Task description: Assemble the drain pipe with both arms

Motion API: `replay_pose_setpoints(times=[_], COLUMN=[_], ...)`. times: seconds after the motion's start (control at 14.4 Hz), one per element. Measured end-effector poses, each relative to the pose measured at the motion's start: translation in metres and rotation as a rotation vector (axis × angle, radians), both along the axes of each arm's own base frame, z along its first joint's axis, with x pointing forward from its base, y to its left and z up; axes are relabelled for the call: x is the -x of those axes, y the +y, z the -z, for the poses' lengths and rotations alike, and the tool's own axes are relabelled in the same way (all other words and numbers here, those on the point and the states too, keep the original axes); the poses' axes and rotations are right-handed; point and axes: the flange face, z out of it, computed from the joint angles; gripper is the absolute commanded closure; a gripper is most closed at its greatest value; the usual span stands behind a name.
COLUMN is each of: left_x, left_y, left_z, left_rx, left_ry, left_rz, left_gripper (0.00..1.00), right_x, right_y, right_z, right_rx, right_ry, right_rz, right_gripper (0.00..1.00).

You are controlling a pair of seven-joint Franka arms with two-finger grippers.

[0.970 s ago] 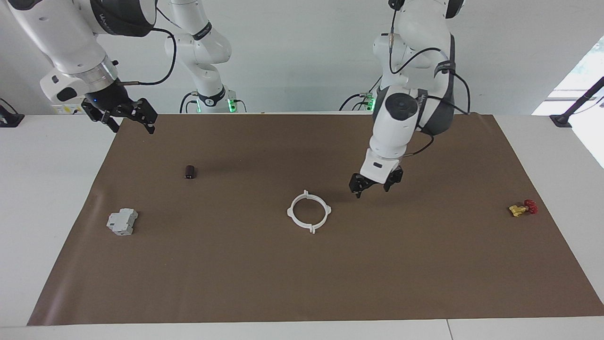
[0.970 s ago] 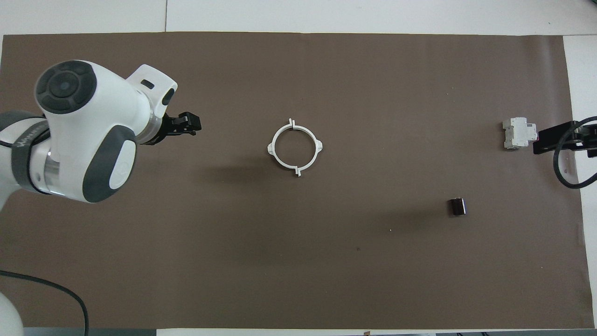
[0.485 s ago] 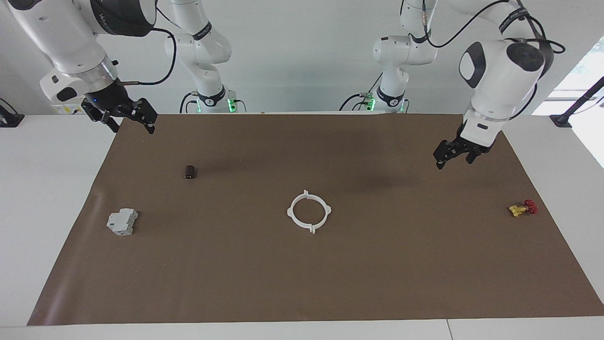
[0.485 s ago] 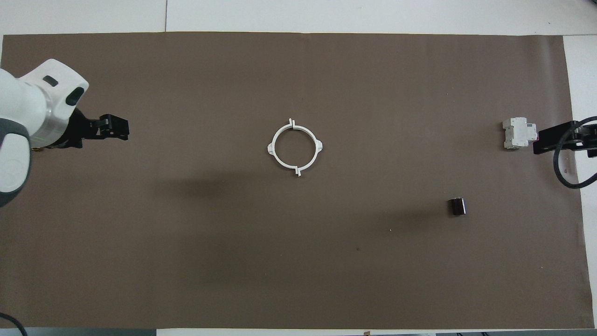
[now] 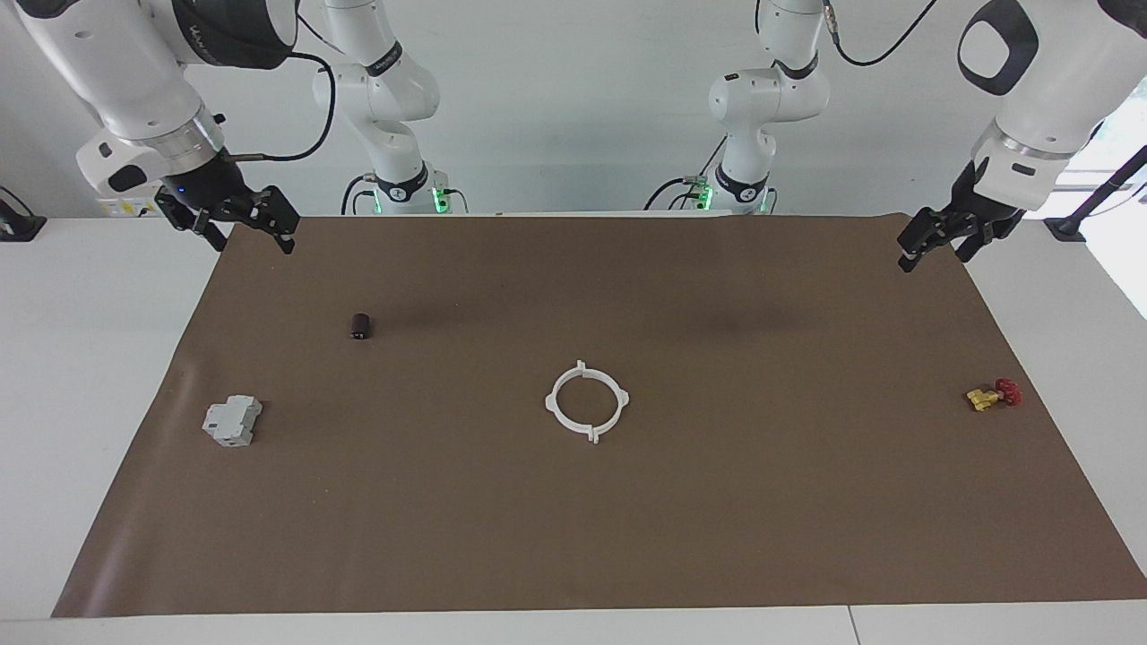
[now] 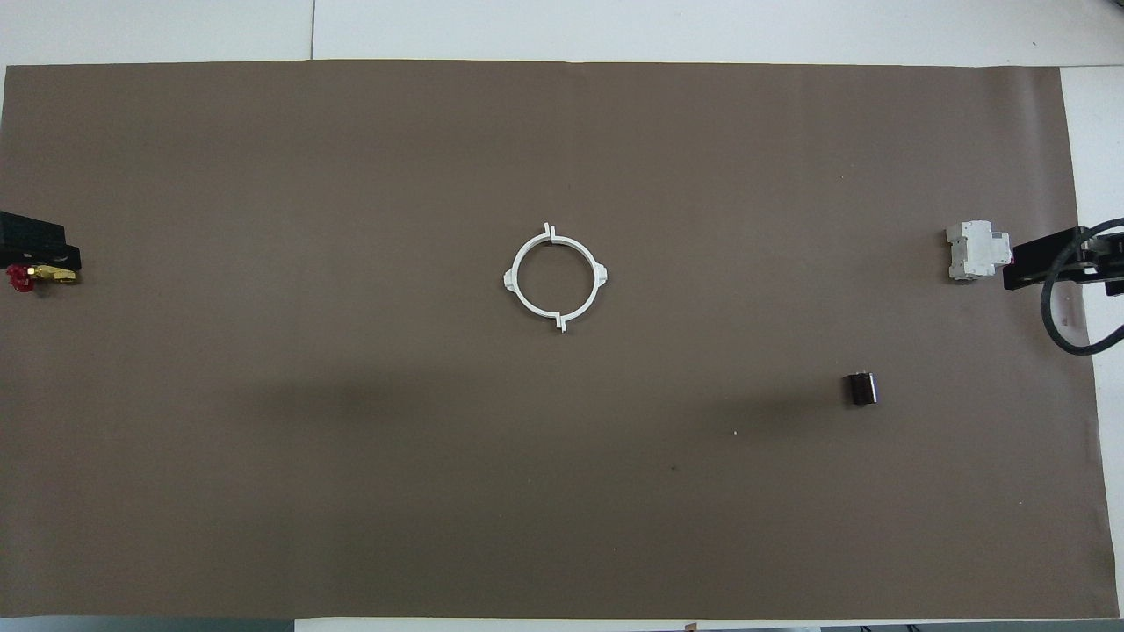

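The drain pipe [image 5: 549,402] lies flat in the middle of the brown mat as one closed white ring with four tabs, its two halves joined. It also shows in the overhead view [image 6: 515,279]. Nothing touches it. My left gripper [image 5: 936,253] hangs open and empty in the air over the mat's corner at the left arm's end, far from the ring. Only its tip [image 6: 53,250] shows in the overhead view. My right gripper [image 5: 254,242] waits open and empty over the mat's corner at the right arm's end, and shows at the overhead view's edge [image 6: 1045,263].
A grey boxy block [image 5: 232,420] lies toward the right arm's end of the brown mat [image 5: 806,520]. A small dark cylinder [image 5: 360,326] lies nearer to the robots than the block. A yellow-and-red valve [image 5: 990,395] lies toward the left arm's end.
My left arm has swung up and away from beside the ring to the mat's corner at its own end. The ring and the right arm have not moved.
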Motion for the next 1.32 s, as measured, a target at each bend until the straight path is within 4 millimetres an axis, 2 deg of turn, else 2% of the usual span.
replay_pose_setpoints(times=[0.14, 0.49, 0.83, 1.32], left_x=[-0.002, -0.003, -0.003, -0.003], left_y=[0.002, -0.004, -0.005, -0.007], left_z=[-0.008, 0.003, 0.003, 0.003], left_rx=[0.004, 0.011, 0.011, 0.009], left_ry=[0.016, 0.058, 0.061, 0.059], left_rz=[0.000, 0.012, 0.020, 0.127], left_gripper=[0.00, 0.00, 0.00, 0.00], right_x=[0.000, 0.000, 0.000, 0.000], right_y=[0.000, 0.000, 0.000, 0.001], right_z=[0.000, 0.000, 0.000, -0.001], right_rx=[0.000, 0.000, 0.000, 0.000], right_ry=[0.000, 0.000, 0.000, -0.002], right_rz=[0.000, 0.000, 0.000, -0.002], right_gripper=[0.00, 0.00, 0.00, 0.00])
